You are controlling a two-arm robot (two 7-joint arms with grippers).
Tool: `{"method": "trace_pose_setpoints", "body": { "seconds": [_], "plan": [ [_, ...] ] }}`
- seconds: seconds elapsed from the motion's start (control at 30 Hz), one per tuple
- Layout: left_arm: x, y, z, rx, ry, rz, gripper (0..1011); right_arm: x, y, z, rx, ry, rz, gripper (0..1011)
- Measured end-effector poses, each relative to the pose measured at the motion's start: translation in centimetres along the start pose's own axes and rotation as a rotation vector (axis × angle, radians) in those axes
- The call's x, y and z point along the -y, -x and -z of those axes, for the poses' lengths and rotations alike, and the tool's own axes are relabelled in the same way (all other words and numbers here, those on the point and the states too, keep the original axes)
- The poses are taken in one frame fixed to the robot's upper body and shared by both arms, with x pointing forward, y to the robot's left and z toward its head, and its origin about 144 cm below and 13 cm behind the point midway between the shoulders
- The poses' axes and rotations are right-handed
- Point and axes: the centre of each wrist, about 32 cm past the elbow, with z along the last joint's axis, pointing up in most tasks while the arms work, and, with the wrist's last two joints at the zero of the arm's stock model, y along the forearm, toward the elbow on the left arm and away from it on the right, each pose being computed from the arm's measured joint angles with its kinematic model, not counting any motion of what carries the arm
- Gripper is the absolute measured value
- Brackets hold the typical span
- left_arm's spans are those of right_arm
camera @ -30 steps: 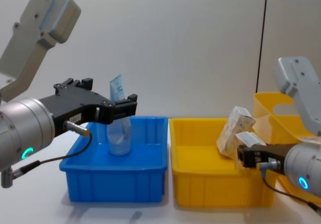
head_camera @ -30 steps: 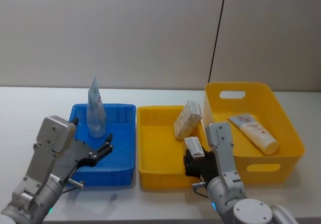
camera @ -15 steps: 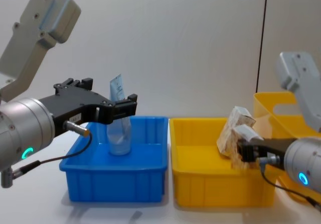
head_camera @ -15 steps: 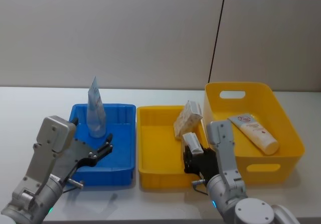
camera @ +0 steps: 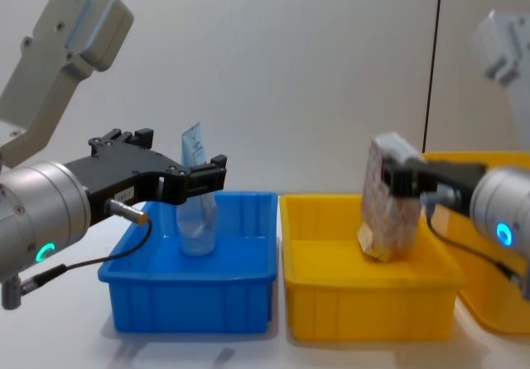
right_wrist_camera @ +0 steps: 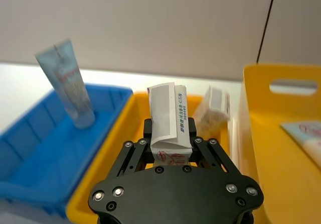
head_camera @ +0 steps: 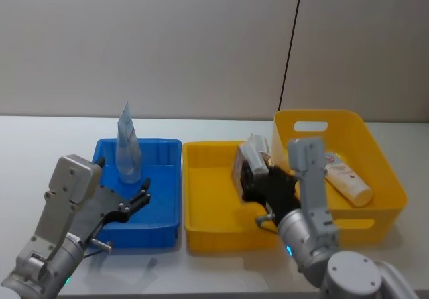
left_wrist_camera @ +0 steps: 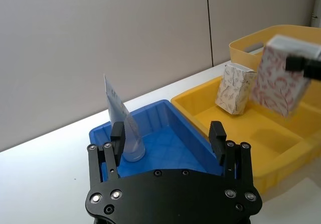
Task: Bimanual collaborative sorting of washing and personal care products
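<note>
The white bench (head_camera: pixel 40 135) carries three bins in a row: a blue bin (head_camera: pixel 164 213) on the robot's left, a shallow yellow bin (head_camera: pixel 201 205) in the middle, and a taller yellow bin (head_camera: pixel 375 171) on the right with a white tube (head_camera: pixel 348 178) bearing a red logo lying inside.

The left gripper (camera: pixel 195 180) hovers with its fingers spread over the near part of the blue bin, just where it was a second ago, in front of the pale blue tube (head_camera: pixel 127 148) standing upright on its cap at the bin's far end.

The change is on the right. The right gripper (camera: pixel 406 180), pinching a small white carton (camera: pixel 389 199) with red print, has risen nearly straight up at the middle bin's right side. The held carton now hangs in front of a second carton (left_wrist_camera: pixel 235 88) leaning in the bin's far right corner. Judged from this, the carton is lifted clear and in transit; which bin it goes to cannot be told.
</note>
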Motion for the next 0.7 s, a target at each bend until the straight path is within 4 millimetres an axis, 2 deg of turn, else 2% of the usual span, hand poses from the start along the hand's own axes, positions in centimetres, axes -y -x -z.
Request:
{"method": "trace_pose_setpoints", "body": {
  "seconds": [0.4, 0.7],
  "plan": [
    [0.0, 0.0, 0.0, 0.000, 0.000, 0.000, 1001, -0.2, -1.0, -3.6, -0.055, -0.193, -0.022, 310],
    [0.0, 0.0, 0.0, 0.000, 0.000, 0.000, 1001, 0.3, -2.9, -6.6, -0.084, -0.340, 0.041, 308]
  ]
}}
